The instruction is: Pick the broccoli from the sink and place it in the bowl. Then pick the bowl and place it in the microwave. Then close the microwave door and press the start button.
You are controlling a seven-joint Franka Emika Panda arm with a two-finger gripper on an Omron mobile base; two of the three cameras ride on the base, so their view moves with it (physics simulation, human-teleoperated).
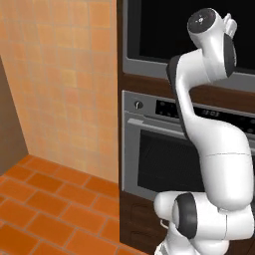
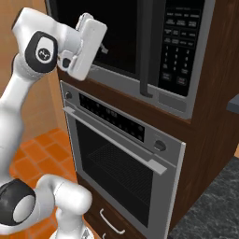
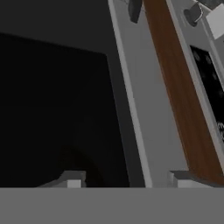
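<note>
One gripper [image 3: 124,181]: jaws apart, empty | facing microwave door [image 2: 119,37] | oven [image 2: 126,163] below

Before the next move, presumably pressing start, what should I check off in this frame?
1. microwave door shut: ok, it looks flush with its frame.
2. hand empty: ok, fingertips apart with nothing between them.
3. hand at the keypad: not ok, it sits by the door's lower left corner.
4. start button picked out: cannot tell, the labels are too small.
5. bowl inside: cannot tell, the glass is dark.
</note>
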